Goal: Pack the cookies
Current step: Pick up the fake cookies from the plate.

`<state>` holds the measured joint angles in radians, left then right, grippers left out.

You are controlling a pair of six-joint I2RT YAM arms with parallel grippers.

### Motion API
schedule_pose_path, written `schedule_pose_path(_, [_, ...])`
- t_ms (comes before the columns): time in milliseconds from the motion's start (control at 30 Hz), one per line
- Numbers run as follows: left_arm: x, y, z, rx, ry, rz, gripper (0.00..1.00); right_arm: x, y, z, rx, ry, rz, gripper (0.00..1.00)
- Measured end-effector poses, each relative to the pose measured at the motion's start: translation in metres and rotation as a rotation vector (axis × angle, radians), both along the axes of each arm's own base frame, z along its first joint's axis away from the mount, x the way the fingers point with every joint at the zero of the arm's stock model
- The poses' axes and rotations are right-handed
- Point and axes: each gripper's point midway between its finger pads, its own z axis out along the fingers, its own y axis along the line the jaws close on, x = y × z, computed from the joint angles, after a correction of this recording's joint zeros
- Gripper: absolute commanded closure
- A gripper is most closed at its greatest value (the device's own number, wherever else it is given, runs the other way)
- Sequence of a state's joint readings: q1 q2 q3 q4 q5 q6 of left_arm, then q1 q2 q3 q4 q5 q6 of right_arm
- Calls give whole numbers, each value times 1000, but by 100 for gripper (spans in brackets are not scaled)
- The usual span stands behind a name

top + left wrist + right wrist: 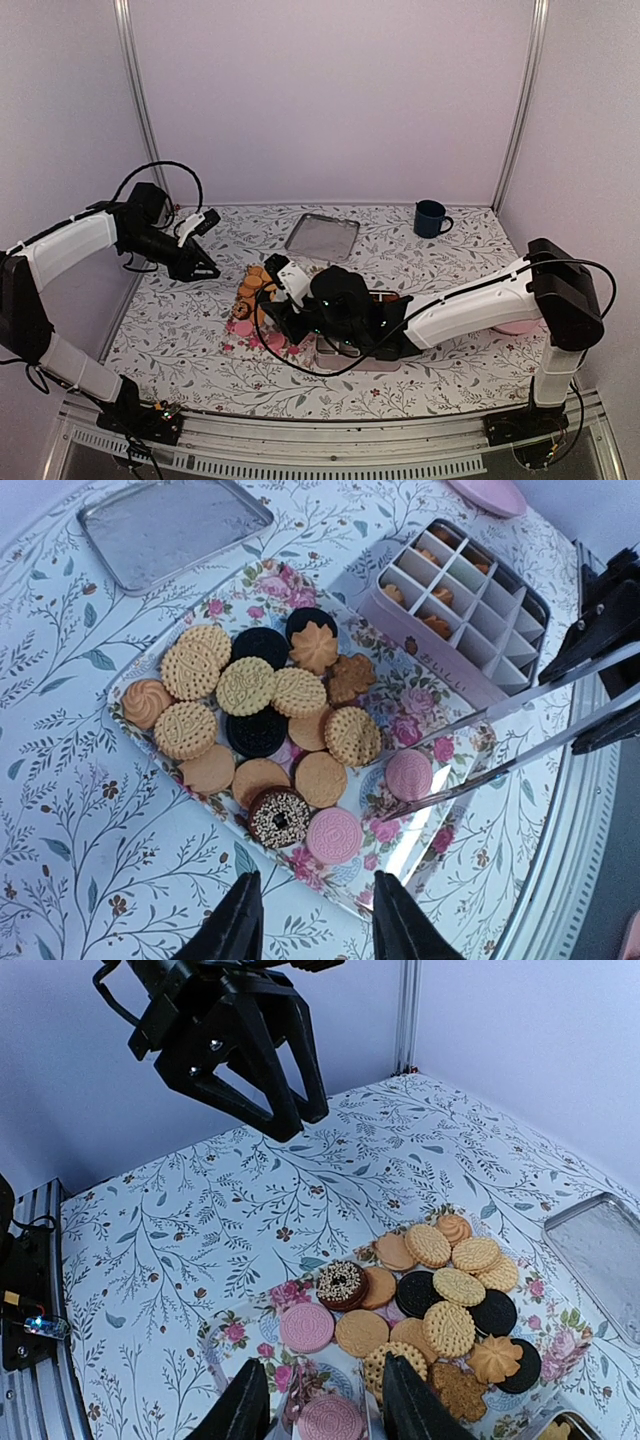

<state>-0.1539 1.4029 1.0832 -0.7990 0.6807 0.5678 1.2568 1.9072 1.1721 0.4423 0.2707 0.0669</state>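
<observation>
Metal tongs (500, 710), clamped in the right claw (315, 1410), stand open around one pink cookie (409, 774) on the floral tray (405, 702). The left wrist view best shows the divided box (470, 610). The cookies (260, 730) lie on that tray, ahead of the left claw (310, 920), which hangs parted and empty.

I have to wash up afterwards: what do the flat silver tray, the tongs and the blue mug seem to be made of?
The flat tray: probably bare metal, matte silver with a dull sheen and raised rim. The tongs: likely polished steel, thin bright reflective arms. The mug: dark blue, smooth; ceramic or enamel, too small to tell.
</observation>
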Motion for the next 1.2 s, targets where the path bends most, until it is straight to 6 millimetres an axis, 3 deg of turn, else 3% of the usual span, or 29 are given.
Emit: schedule_pose_path(1200, [1, -2, 5, -18, 7, 4, 59, -7, -1, -1, -75, 20, 29, 58])
